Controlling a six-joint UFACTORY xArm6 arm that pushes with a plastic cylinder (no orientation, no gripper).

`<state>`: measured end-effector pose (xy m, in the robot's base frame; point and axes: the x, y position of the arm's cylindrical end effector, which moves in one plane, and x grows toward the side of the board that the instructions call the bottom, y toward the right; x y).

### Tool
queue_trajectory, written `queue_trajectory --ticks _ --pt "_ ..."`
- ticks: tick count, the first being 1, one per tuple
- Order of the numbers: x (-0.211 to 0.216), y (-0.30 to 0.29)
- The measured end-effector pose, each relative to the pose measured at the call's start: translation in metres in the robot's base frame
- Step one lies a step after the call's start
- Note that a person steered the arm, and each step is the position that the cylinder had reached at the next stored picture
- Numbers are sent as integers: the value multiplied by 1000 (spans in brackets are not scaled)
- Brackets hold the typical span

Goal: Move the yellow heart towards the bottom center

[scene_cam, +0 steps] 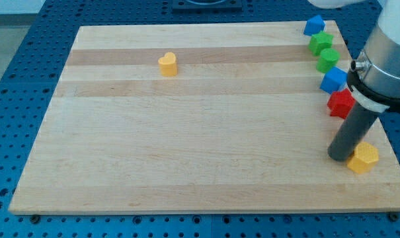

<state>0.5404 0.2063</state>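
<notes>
Wooden tabletop point(200, 165) is lying pale and striped across the view, with its near half mostly bare. Nearest the view's bottom right, my tip point(340, 157) is resting on the board, touching or just beside a yellow hexagonal block point(363, 158); the arm is carrying no hand, only a dark rod, so nothing is apart, together or clamped. Behind the rod, a red block point(340, 103), a blue block point(333, 80), a green block point(328, 59), a second green block point(320, 43) and another blue block point(313, 25) are running up the right edge. Farthest off, the yellow heart point(168, 64) is sitting alone at the upper left, well apart from the tip. Judged risk: the tip's path to the heart is starting among these bystanders, so a careless sweep would be scattering them, and an off-centre push would be sending the heart sideways.
</notes>
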Motion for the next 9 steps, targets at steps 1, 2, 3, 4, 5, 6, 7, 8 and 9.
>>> queue_trajectory --ticks 1,2,3,4,5,6,7,8,9 --pt "0 7" --pt "0 10" --pt "0 11" --pt "0 -9" --pt "0 -58" --pt "-3 -112" --pt "-27 -168" --pt "-52 -223" --pt "-75 -271"
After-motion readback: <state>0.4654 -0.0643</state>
